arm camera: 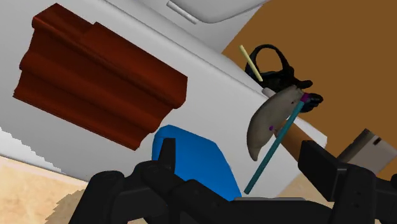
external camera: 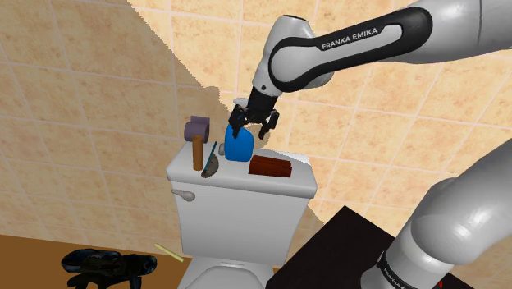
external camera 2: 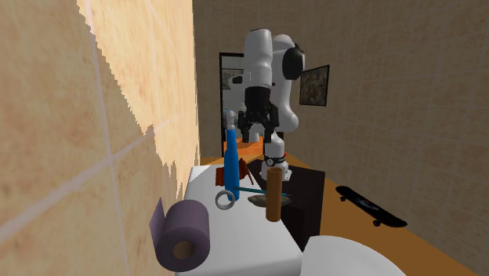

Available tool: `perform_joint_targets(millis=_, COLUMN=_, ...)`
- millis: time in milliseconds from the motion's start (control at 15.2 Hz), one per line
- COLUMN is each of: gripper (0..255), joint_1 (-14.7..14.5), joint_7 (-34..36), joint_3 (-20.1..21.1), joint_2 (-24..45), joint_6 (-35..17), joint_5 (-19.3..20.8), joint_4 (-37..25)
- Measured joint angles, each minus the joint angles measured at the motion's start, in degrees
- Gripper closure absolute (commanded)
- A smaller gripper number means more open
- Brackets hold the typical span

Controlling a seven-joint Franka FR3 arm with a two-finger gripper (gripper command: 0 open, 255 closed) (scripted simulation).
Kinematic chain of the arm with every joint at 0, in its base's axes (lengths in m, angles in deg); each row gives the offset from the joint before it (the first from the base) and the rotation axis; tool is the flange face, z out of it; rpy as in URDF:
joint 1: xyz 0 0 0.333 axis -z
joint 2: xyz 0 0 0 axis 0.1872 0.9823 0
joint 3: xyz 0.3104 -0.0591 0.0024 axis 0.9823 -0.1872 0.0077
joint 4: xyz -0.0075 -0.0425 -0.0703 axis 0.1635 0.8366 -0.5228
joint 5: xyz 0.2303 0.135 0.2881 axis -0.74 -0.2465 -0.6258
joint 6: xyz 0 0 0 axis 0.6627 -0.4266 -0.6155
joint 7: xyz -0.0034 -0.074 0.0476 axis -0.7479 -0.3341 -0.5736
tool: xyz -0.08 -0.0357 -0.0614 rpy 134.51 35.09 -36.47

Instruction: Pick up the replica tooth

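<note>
Broadly, we found the white toilet tank lid (external camera: 246, 187) serving as the work surface, with the Franka arm (external camera: 353, 41) reaching over it from the shoulder view's right. On the lid lay a red-brown stepped block (external camera: 271, 167). Next toward the shoulder view's left stood a blue bottle (external camera: 240, 148), then a purple roll (external camera: 197, 129) and a brown upright cylinder (external camera: 198, 156).

The tool (external camera: 252, 131) hung directly above the blue bottle, its fingers apart and clasping nothing. In the wrist view the bottle sat beside one finger, untouched. The replica tooth (external camera: 210, 167), a curved grey-tan piece, lay at the front edge of the lid, between the brown cylinder and the bottle. It was off to one side of the tool, not under it. A thin teal rod (arm camera: 275, 145) ran along the tooth; we could not tell whether the two touched.

We judged the step in hand to be the approach. To do it well, we would shift the tool off the bottle toward the lid's front edge until the tooth sat midway between the fingers. We would then turn the wrist so the fingers closed across the tooth's narrow width, and descend with them wide. We reckoned the risks to be catching the teal rod, brushing the bottle or the cylinder, and nudging the tooth over the edge.
</note>
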Motion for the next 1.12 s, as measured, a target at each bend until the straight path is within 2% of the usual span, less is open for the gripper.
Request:
perform_joint_targets(millis=264, gripper=0, joint_1=1.02, joint_7=9.45, joint_3=3.56, joint_2=8.29, joint_6=-5.04, joint_5=4.16, joint_4=-3.97)
perform_joint_targets(millis=462, gripper=0, joint_1=1.34, joint_7=17.15, joint_3=5.15, joint_2=15.89, joint_6=-8.75, joint_5=9.19, joint_4=-7.84)
perform_joint_targets(millis=660, gripper=0, joint_1=0.75, joint_7=24.39, joint_3=5.10, joint_2=22.70, joint_6=-9.78, joint_5=14.66, joint_4=-14.10)
perform_joint_targets(millis=858, gripper=0, joint_1=0.04, joint_7=27.36, joint_3=4.83, joint_2=24.43, joint_6=-12.07, joint_5=17.20, joint_4=-15.39)
perform_joint_targets(millis=1122, gripper=0, joint_1=-0.24, joint_7=28.32, joint_3=4.51, joint_2=27.13, joint_6=-14.60, joint_5=18.14, joint_4=-13.23)
